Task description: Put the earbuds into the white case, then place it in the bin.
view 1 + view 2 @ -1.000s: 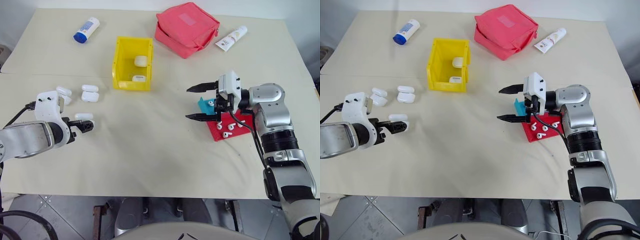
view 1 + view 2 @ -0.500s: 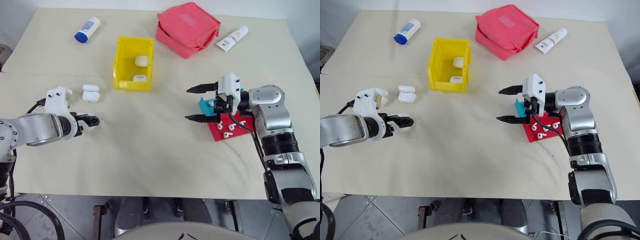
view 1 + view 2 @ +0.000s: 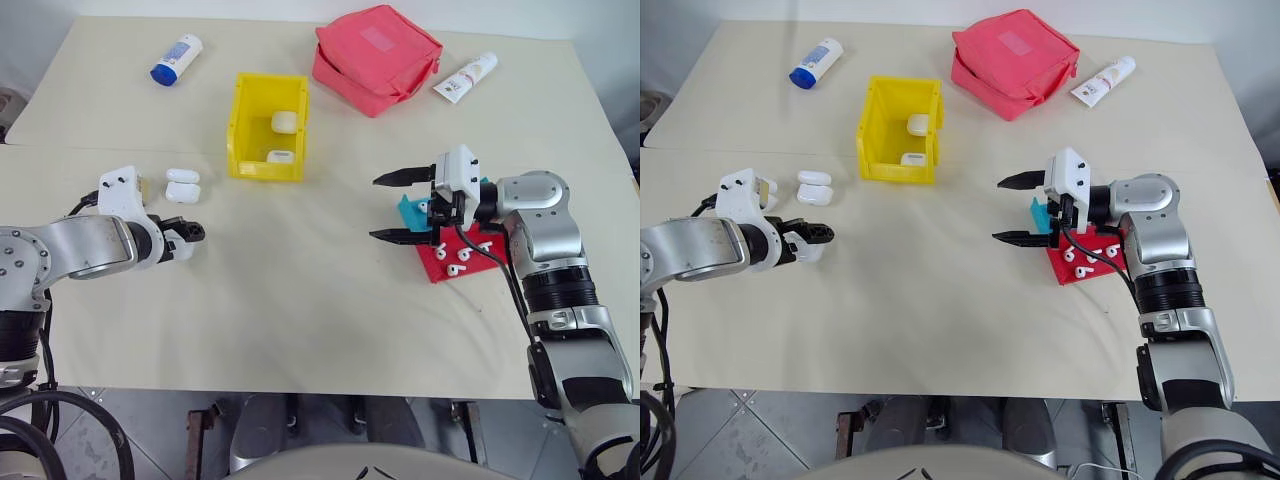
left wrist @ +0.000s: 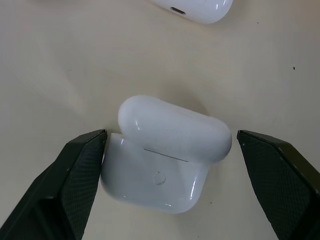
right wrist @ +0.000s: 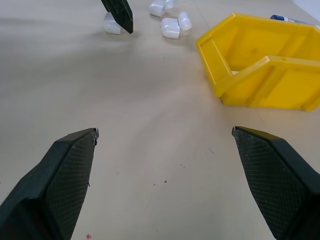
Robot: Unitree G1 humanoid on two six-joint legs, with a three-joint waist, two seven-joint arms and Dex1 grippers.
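Note:
A white case [image 4: 165, 155] lies on the table between the two fingers of my left gripper [image 3: 188, 236], which is open around it, one finger [image 4: 75, 180] on each side. Whether they touch it I cannot tell. Two more white cases [image 3: 182, 186] lie just beyond that gripper. The yellow bin [image 3: 240, 125] stands at the back middle with two white cases inside. Several earbuds [image 3: 455, 262] lie on a red tray [image 3: 440, 272] at the right. My right gripper [image 3: 376, 208] hangs open and empty above the table, just left of that tray, pointing left.
A teal tray [image 3: 408, 210] sits against the red one, under my right gripper. A red zip pouch [image 3: 375, 58] and a white tube [image 3: 463, 78] lie at the back right. A blue-capped bottle [image 3: 173, 59] lies at the back left.
My left gripper has swung right and forward, and its open fingers now straddle the white case that lay at their tips. The right arm has kept still.

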